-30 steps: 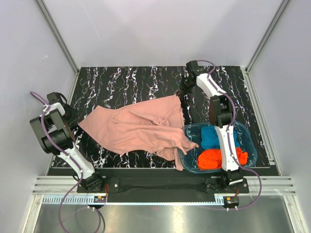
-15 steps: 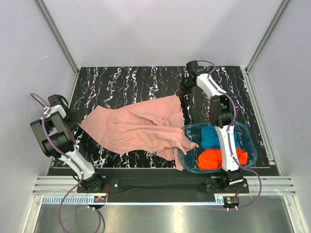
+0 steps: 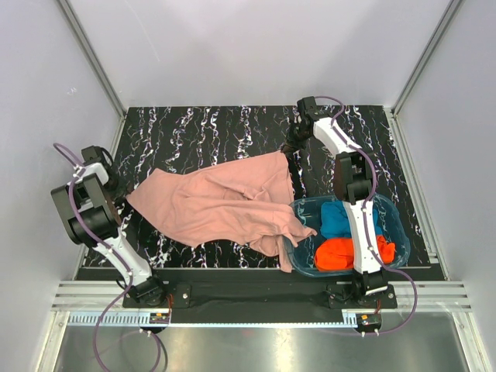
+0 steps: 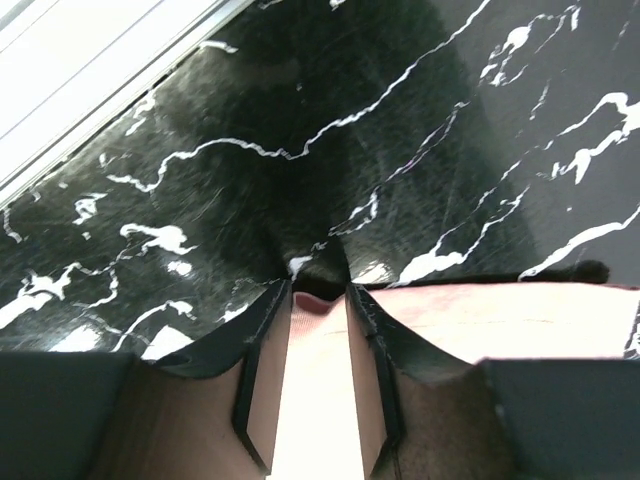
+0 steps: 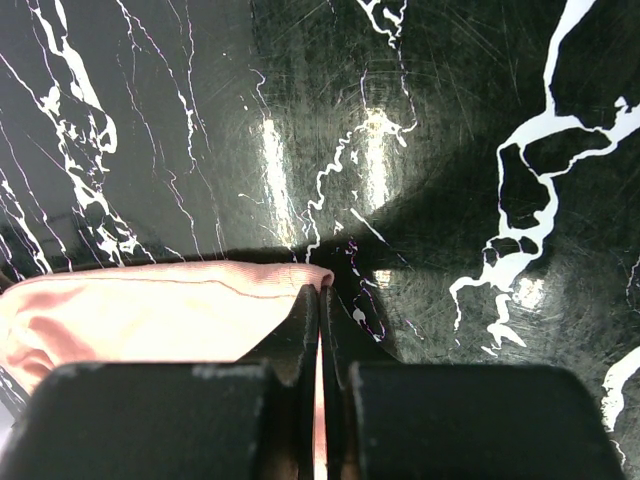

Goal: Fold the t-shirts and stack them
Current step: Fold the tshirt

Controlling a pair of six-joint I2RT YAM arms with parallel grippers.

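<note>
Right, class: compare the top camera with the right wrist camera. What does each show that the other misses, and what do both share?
Only the top view: the blue tub holding a blue t-shirt and an orange-red t-shirt. Only the right wrist view: close up, the right pincer shut on the hemmed corner of the pink t-shirt. Both: the pink t-shirt and the black marbled table.

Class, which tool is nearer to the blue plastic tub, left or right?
Right. The right tool grips a corner of the pink shirt just beyond the tub; the left tool sits at its opposite end, far left.
</note>
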